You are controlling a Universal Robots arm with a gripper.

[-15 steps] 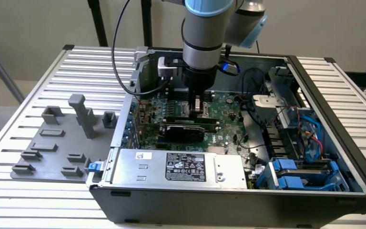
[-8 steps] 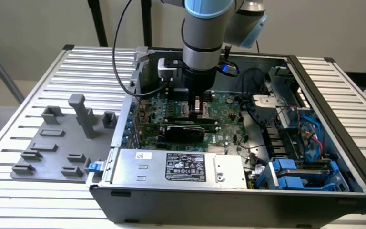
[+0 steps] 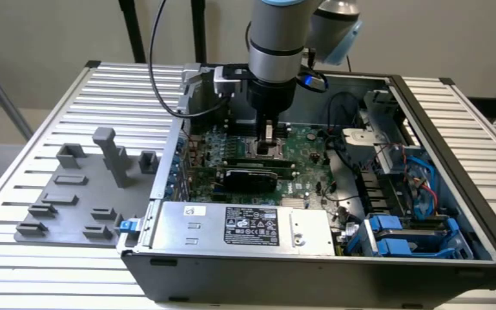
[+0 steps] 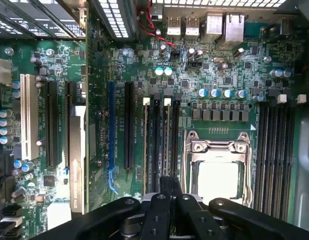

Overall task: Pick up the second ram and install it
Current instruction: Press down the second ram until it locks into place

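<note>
My gripper point(image 3: 268, 147) reaches down into the open computer case point(image 3: 454, 161), just above the green motherboard point(image 3: 304, 145). In the wrist view its dark fingertips are pressed close together at the gripper point(image 4: 170, 181). The second ram point(image 4: 167, 140), a thin green stick seen edge-on, stands in a white-latched slot and runs in under those fingertips. Another stick point(image 4: 146, 145) stands in the neighbouring white-latched slot. The black slots between and beside them hold nothing.
The CPU socket point(image 4: 217, 175) lies right beside the gripper, with more memory slots point(image 4: 274, 150) past it. A black expansion card point(image 3: 248, 175) and the power supply point(image 3: 239, 226) sit nearer the case front. A grey fixture plate point(image 3: 67, 206) with blocks lies at the exterior view's left.
</note>
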